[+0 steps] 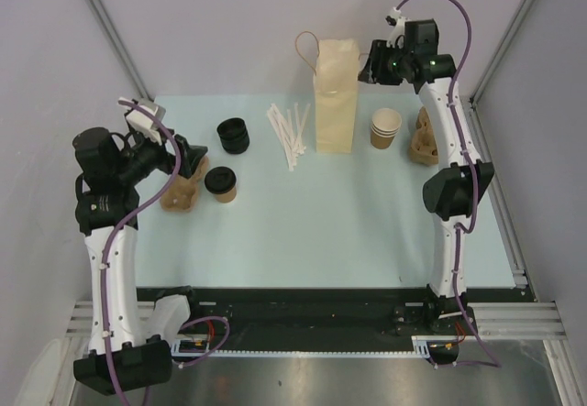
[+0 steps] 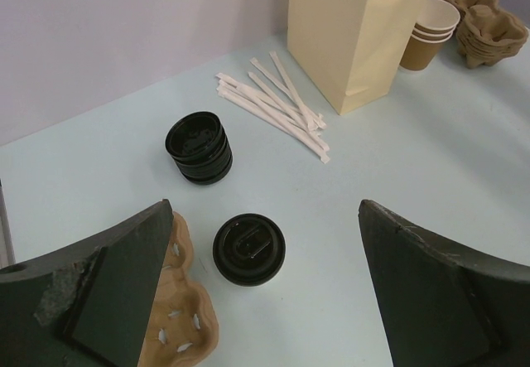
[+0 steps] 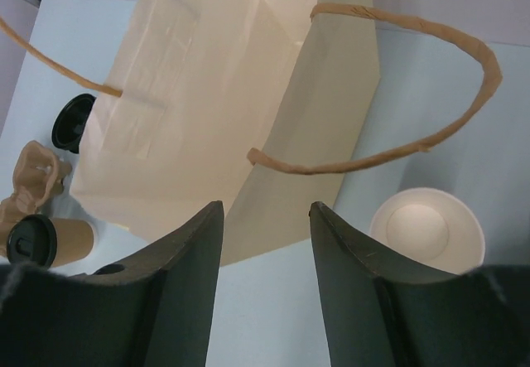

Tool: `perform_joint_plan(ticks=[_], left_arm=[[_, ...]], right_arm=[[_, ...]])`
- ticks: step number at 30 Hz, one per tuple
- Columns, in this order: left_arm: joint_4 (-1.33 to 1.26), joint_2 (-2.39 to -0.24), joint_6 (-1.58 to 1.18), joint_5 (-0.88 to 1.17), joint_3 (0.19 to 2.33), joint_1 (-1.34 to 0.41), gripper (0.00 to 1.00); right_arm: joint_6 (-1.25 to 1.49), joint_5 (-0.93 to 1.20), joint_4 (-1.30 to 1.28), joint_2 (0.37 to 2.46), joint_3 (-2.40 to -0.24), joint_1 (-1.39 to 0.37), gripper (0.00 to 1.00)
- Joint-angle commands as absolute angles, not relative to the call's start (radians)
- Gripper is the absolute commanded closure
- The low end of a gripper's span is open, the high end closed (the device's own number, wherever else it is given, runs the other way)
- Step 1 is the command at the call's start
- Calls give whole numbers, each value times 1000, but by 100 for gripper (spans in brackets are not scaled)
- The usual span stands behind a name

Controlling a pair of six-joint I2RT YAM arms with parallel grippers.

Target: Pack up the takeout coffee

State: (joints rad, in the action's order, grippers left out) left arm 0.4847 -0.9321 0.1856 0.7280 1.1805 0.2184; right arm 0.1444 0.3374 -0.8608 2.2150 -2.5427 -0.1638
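**Approach stage: lining up on the bag handle**

The left gripper is hanging with its dark fingers spread wide and nothing between them. It is looking down on the takeout coffee, a short tan kraft-paper cup with a round black plastic lid. The cup is standing upright on the pale blue table, well to the left of the tall cream paper bag and nearer the arm bases than it. The right gripper is sitting just beside the bag's top, near a twisted brown paper handle. Its fingers are parted and gripping nothing.

Judging from this layout, the reach-and-grasp step is in hand and packing is not yet begun. The next move is calling for the right gripper to close at the bag's top, by the handle.

Materials:
- **Lid:** it is looking glossy and rigid.
- **Cup wall:** it is thin paper, likely to crush under excess force.
- **Bag:** it is matt, creased and light, so it may tip on contact.

Left of the bag, a fan of white paper-wrapped straws and a stack of loose black lids are lying. A moulded brown pulp cup carrier is sitting just beside the coffee, on its side away from the bag.
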Motion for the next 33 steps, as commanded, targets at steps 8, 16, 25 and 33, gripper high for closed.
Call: perform_joint_plan(ticks=[8,16,25,33], left_arm=[[446,-916,227,718,1151,216,1],[428,-940,207,726,1155,218,0],[419,-950,161,733,1180,218,0],[416,-928,127,744,1166,218,0]], right_arm=[[199,362,-792,2247,-2563,-179,61],[206,364,-807,2226,-2542,-178,98],[285,422,-856,2068,-2389,-147,100],[419,514,-891,1746,-2028,-147,100]])
